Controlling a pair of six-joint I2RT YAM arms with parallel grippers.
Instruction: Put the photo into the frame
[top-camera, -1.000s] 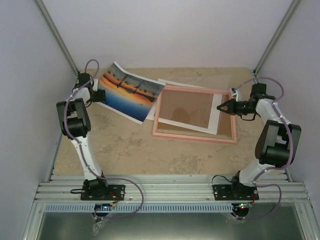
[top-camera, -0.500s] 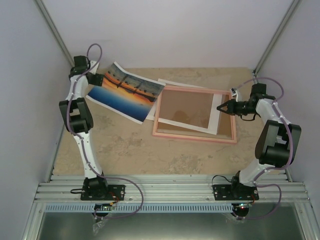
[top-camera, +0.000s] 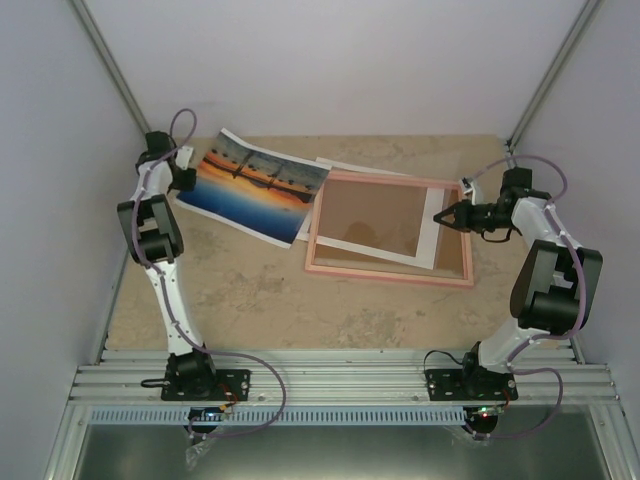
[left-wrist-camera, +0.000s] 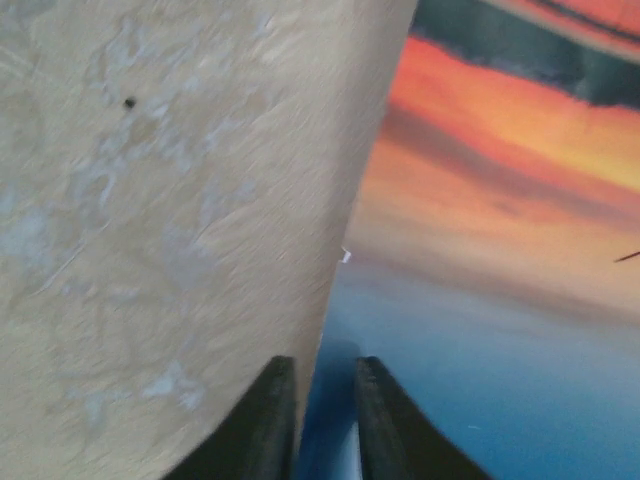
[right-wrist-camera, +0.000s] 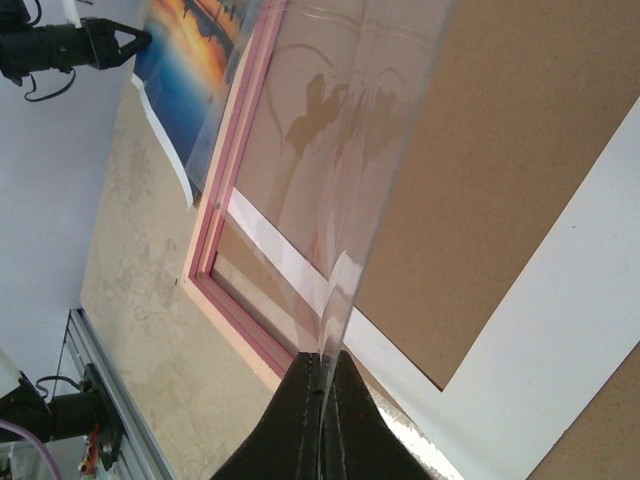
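Grippers at thin sheets: left (left-wrist-camera: 318, 420) closing at glossy photo's edge; right (right-wrist-camera: 322, 385) pinching clear pane (right-wrist-camera: 350, 150).

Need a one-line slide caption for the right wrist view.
Right gripper pinching a clear sheet's edge, tilted above the pink frame and brown board.

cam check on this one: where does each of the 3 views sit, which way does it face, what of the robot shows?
Top external: above and behind the bases, looking down at the table; both arms show, the photo left, the frame right.
Left wrist: on the left arm, looking along its fingers at the photo's edge over the table.
Right wrist: on the right arm, fingers shut on a clear sheet above the frame, brown board beside.
Shared: the right wrist and top views both show photo, frame and left gripper.
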